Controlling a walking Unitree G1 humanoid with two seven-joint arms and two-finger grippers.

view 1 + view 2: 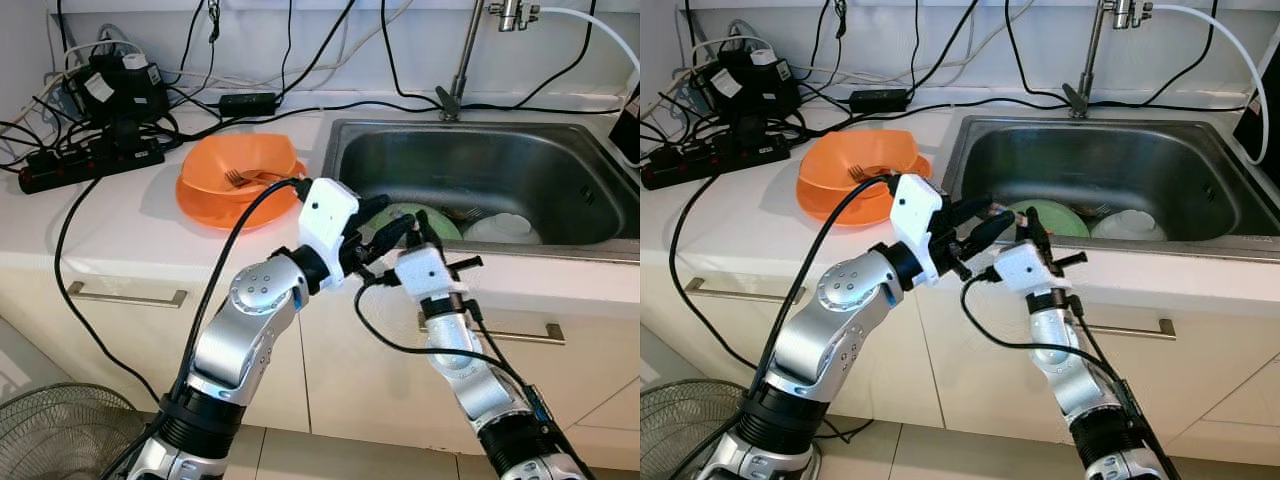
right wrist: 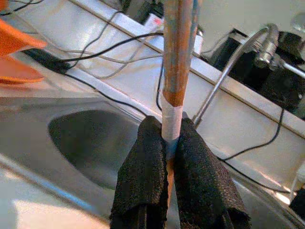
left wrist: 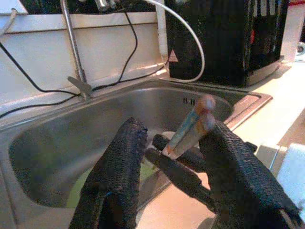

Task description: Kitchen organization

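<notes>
A thin wooden stick (image 2: 175, 71) with a pale band, perhaps a pair of chopsticks, stands upright, and my right gripper (image 2: 167, 126) is shut on it. That gripper (image 1: 425, 235) is held at the front rim of the steel sink (image 1: 480, 165). My left gripper (image 3: 174, 131) comes in from the left (image 1: 388, 230) and is open, its fingers (image 3: 121, 157) on either side of the stick (image 3: 188, 131) and of the right gripper's fingertips. The stick leans against one left finger. In the sink lie a green plate (image 1: 437, 222) and a white bowl (image 1: 505, 228).
An orange bowl (image 1: 240, 155) holding a fork (image 1: 240, 178) sits on an orange plate (image 1: 215, 210) on the counter left of the sink. Cables and a power strip (image 1: 90, 160) crowd the back left. The tap (image 1: 462, 55) rises behind the sink. A fan (image 1: 60, 435) stands on the floor.
</notes>
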